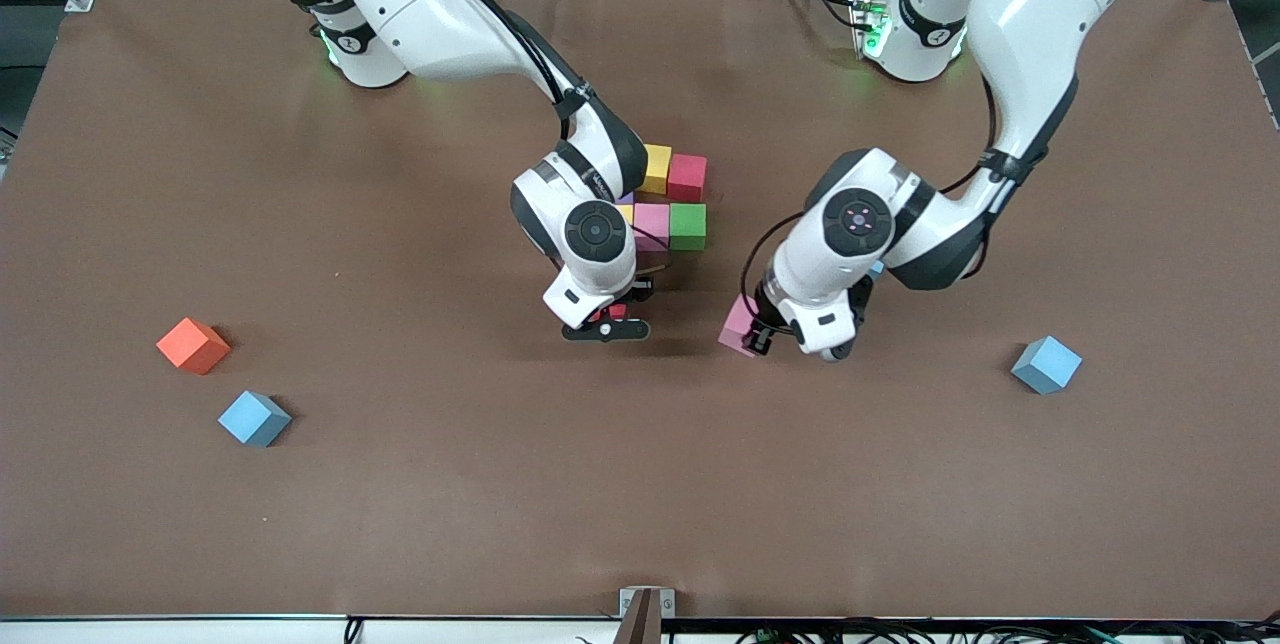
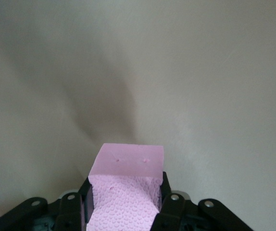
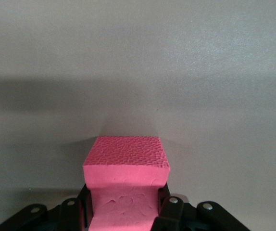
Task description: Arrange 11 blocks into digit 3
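Blue cube, lower left of the front view: a light blue cube (image 1: 254, 418) sits alone toward the right arm's end of the table.
Orange cube (image 1: 193, 345): just above it in frame, apart from it.
Second blue cube (image 1: 1046, 364): right of centre, toward the left arm's end, well apart from the others.
Left gripper (image 1: 757, 337): centre of frame, pinching a pink cube (image 1: 738, 326) (image 2: 125, 190) between its fingers (image 2: 170, 209) (its sides dent slightly under the pads).
Right gripper (image 1: 606, 324): just left of centre, clamped on a red cube (image 3: 126, 180), mostly hidden in the front view.
Cluster, above centre: pink (image 1: 651, 221) and green (image 1: 688, 226) cubes touching, with yellow (image 1: 657, 167) and red (image 1: 687, 176) cubes in the row farther from the camera; the right arm covers the rest.
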